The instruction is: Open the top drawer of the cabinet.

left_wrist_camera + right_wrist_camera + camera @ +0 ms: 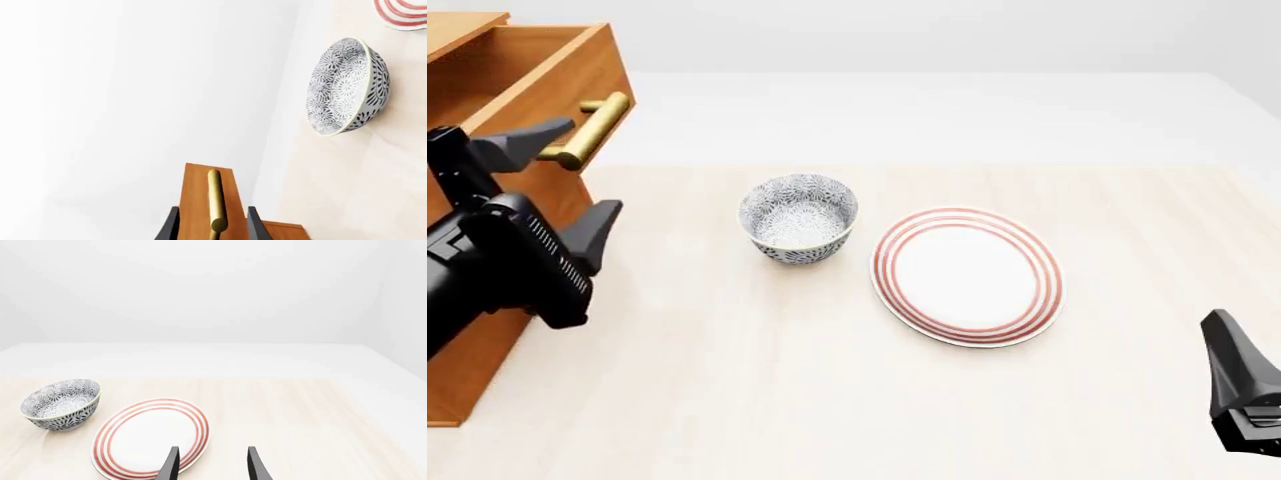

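At far left the top drawer (527,75) juts out of the cabinet (467,330). Its brass handle (587,130) is straddled by the spread left gripper (567,175), apparently not clamped. Farther right, bowl (799,217) and plate (966,275) are left untouched; the right gripper (212,465) is parked open.

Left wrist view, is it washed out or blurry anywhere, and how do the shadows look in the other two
Left wrist view: the background is blown out to near white, yet the bowl and brass handle stay sharp. Front view: even light, only faint shadows under the plate. Right wrist view: soft, flat light, no glare or blur.
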Tool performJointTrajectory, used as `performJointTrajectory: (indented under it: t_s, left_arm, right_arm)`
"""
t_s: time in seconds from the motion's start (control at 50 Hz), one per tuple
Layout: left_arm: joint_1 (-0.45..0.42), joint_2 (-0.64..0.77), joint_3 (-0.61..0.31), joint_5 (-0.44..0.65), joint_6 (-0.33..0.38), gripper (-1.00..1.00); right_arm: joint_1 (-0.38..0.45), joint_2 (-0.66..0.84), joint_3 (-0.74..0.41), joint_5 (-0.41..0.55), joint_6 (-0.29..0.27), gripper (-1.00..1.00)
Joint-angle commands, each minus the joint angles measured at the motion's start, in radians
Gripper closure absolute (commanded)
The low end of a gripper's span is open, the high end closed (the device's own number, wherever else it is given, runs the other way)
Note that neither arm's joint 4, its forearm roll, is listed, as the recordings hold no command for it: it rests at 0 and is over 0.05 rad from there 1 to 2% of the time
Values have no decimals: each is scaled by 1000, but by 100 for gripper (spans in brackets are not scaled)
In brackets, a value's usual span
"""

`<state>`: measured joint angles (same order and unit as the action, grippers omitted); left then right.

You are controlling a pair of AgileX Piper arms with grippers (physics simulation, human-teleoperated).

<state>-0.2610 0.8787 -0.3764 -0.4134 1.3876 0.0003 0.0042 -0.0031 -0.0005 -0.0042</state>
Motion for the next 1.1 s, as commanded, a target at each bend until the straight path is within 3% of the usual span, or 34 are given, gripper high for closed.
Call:
performJointTrajectory:
  t_s: [0.02, 0.06, 0.2, 0.3, 0.4, 0.44, 0.6, 0.62, 0.66, 1.1]
  left_arm:
    - [-23, -74, -50, 117, -98, -100]
    - [-23, -95, -88, 164, -159, -100]
    - [2, -127, -88, 182, -213, -100]
    - [18, -140, -118, 210, -303, -100]
    - [28, -144, -123, 211, -338, -100]
    - [40, -165, -142, 238, -389, -100]
    - [49, -172, -152, 244, -433, -100]
    - [63, -184, -169, 261, -493, -100]
    - [65, -194, -174, 267, -519, -100]
    - [136, -247, -157, 270, -675, -100]
  right_arm:
    - [0, 0, 0, 0, 0, -100]
    - [0, 0, 0, 0, 0, -100]
    - [0, 0, 0, 0, 0, -100]
    - [0, 0, 0, 0, 0, -100]
    - [0, 0, 0, 0, 0, -100]
    - [0, 0, 0, 0, 0, -100]
    - [0, 0, 0, 0, 0, -100]
    - [0, 0, 0, 0, 0, -100]
    - [0, 0, 0, 0, 0, -100]
    - [0, 0, 0, 0, 0, -100]
